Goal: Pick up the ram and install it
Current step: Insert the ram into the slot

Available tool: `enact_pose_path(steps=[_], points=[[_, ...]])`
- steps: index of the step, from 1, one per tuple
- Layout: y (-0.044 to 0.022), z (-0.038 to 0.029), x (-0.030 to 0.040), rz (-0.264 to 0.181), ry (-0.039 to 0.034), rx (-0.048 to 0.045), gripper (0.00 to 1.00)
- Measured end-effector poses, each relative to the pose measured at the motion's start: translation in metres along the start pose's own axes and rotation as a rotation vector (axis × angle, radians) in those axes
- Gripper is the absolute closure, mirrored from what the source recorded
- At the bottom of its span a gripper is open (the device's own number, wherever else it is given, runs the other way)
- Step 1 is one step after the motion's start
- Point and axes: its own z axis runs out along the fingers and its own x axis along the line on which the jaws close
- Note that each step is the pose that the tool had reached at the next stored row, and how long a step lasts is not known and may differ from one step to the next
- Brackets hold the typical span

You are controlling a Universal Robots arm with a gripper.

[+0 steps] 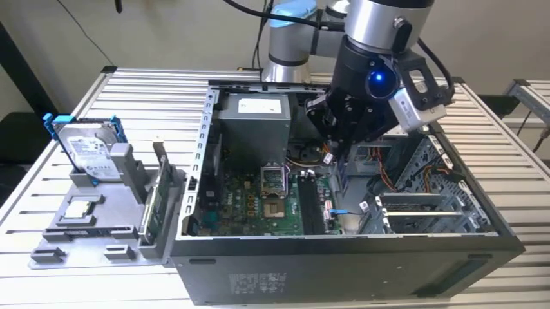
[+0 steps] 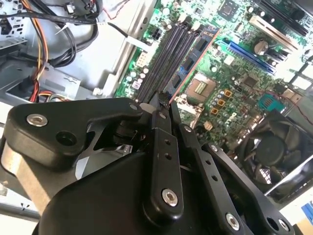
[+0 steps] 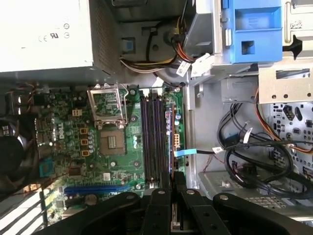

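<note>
Arm over the open computer case, gripper down inside

The computer case lay open on the slatted table; inside it, above the green board, the gripper had its fingers closed on the thin dark ram, held edge-on just above the black memory slots
</note>
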Motion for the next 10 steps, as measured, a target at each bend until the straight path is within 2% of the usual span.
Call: enact_pose_path(steps=[6, 9, 10], points=[[0.0001, 0.0102, 0.0000, -0.017, -0.0064, -0.0004, 0.85], [0.0002, 0.0145, 0.0000, -0.023, -0.0155, -0.0010, 0.85], [0.0002, 0.0161, -0.0001, -0.024, -0.0164, -0.0005, 0.85]])
